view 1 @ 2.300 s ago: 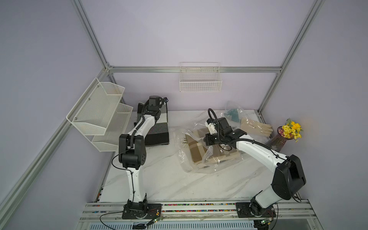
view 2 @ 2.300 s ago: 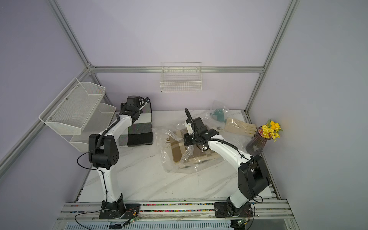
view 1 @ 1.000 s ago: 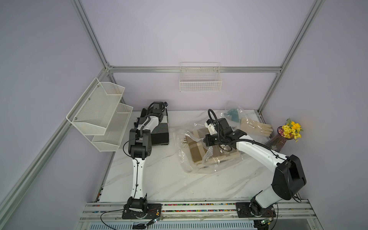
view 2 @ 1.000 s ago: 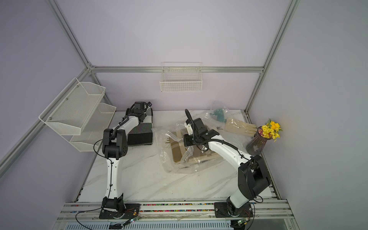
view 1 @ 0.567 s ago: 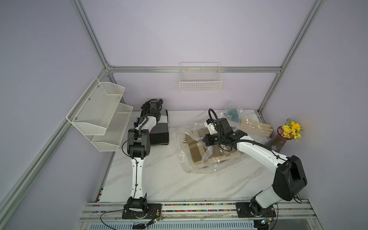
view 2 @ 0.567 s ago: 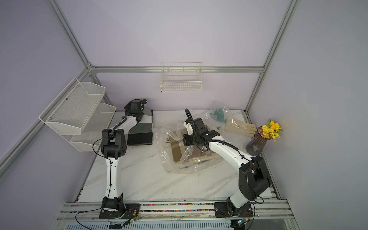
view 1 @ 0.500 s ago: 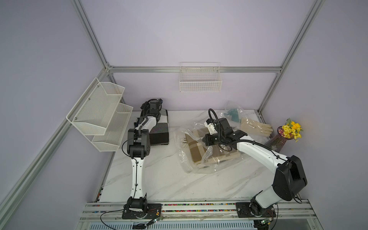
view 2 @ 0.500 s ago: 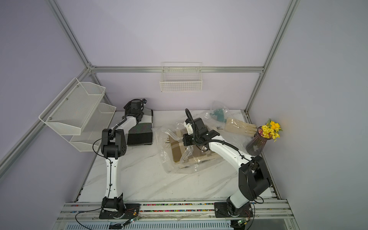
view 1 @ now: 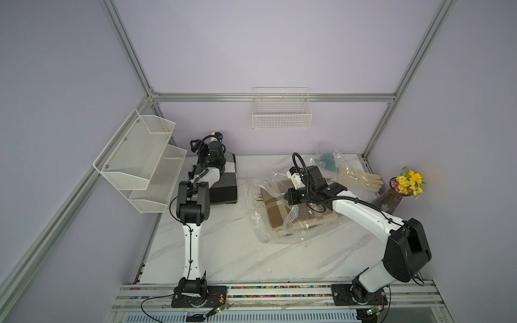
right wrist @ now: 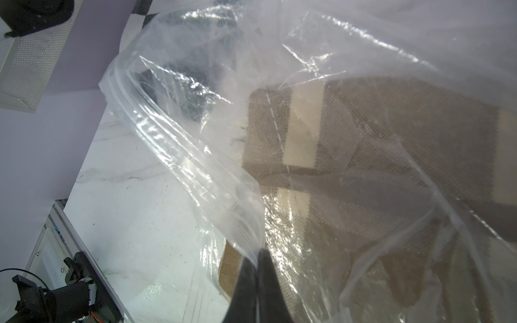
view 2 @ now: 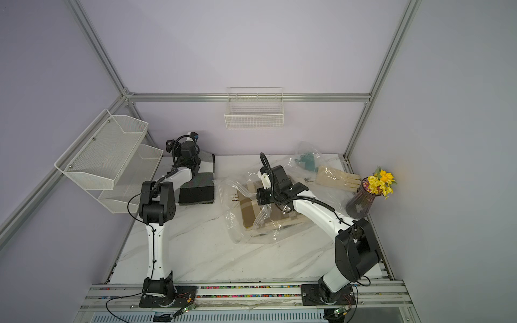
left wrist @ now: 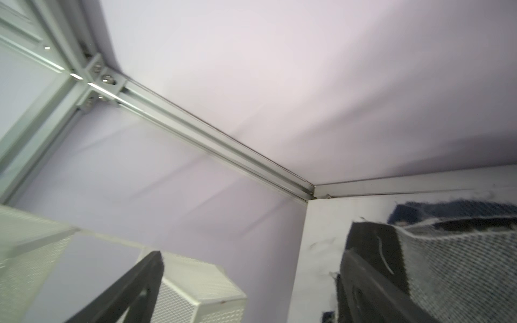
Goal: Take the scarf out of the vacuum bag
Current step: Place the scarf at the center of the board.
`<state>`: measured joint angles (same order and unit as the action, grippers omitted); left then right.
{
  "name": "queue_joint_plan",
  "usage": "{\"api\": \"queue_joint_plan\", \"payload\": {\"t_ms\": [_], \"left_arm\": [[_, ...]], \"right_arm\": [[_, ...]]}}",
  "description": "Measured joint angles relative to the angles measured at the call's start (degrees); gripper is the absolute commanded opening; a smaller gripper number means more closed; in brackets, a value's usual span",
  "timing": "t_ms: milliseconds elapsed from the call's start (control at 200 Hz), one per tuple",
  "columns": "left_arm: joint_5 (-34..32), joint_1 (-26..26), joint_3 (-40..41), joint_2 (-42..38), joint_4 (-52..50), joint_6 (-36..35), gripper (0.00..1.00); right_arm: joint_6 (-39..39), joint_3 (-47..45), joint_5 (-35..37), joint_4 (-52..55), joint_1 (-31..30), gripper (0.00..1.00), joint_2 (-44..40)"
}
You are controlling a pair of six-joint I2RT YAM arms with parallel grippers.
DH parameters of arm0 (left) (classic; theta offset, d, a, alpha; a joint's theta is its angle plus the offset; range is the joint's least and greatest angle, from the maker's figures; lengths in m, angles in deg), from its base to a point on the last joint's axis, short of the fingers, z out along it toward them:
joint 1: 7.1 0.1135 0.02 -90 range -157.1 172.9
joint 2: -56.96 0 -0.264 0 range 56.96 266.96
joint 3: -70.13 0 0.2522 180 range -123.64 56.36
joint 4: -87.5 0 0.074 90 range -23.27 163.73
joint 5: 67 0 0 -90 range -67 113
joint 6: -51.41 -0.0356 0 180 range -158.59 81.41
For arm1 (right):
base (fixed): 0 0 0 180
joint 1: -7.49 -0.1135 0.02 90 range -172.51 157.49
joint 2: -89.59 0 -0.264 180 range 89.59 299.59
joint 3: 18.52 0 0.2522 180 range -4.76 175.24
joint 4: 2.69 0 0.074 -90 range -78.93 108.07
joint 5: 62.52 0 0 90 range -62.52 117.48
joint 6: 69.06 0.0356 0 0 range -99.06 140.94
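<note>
Not there yet imo. The tan plaid scarf (view 1: pixel 275 214) sits inside the vacuum bag (view 1: pixel 267 233), centre-right of the frame on the bench (view 1: pixel 223 251). The right gripper (right wrist: pixel 256 265) has its jaws pinched on the bag's mouth edge. The left gripper (left wrist: pixel 260 251) has its jaws wide open and empty, over a dark checked cloth (view 1: pixel 223 190) at upper left (another scarf, already out?).

I log the large transparent plastic vacuum bag (right wrist: pixel 179 156) as glossy, crinkled film streaked with glare. The tan-and-cream checked scarf (right wrist: pixel 391 134) inside it is a coarse, matt weave. White marble-look desk (right wrist: pixel 126 218): smooth, slight sheen, grey veins. White metal mesh shelf (left wrist: pixel 195 293): painted, matt. Silver aluminium frame rail (left wrist: pixel 212 134): brushed. Black-and-grey cloth (left wrist: pixel 461 265): open weave, fuzzy edges.
</note>
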<state>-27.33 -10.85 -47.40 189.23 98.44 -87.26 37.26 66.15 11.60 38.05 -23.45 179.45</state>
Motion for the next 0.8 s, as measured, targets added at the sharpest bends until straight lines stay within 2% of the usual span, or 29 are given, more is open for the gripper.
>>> {"api": "queue_joint_plan", "payload": {"t_ms": [215, 350, 420, 585, 800], "left_arm": [[-6.19, -3.17, 4.39, -9.29, 3.43, 0.09, 1.0], [-7.72, -6.64, 6.4, -15.98, -1.73, 3.5, 1.0], [-7.43, -8.24, 6.38, -19.85, -8.68, 8.61, 1.0], [-3.37, -9.77, 7.13, -31.67, -28.52, 26.23, 1.0], [4.94, -10.45, 17.84, -51.17, -42.69, 46.16, 1.0]], "right_arm": [[0.39, 1.31, 0.42, 0.07, 0.0, 0.0, 0.02], [0.63, 1.75, 0.66, 0.11, 0.0, 0.0, 0.02], [0.74, 1.86, 0.92, 0.09, 0.0, 0.0, 0.02], [1.01, 1.84, 1.11, 1.05, 0.0, 0.0, 0.0], [1.31, 1.84, 1.01, 2.58, 0.0, 0.0, -0.98]]}}
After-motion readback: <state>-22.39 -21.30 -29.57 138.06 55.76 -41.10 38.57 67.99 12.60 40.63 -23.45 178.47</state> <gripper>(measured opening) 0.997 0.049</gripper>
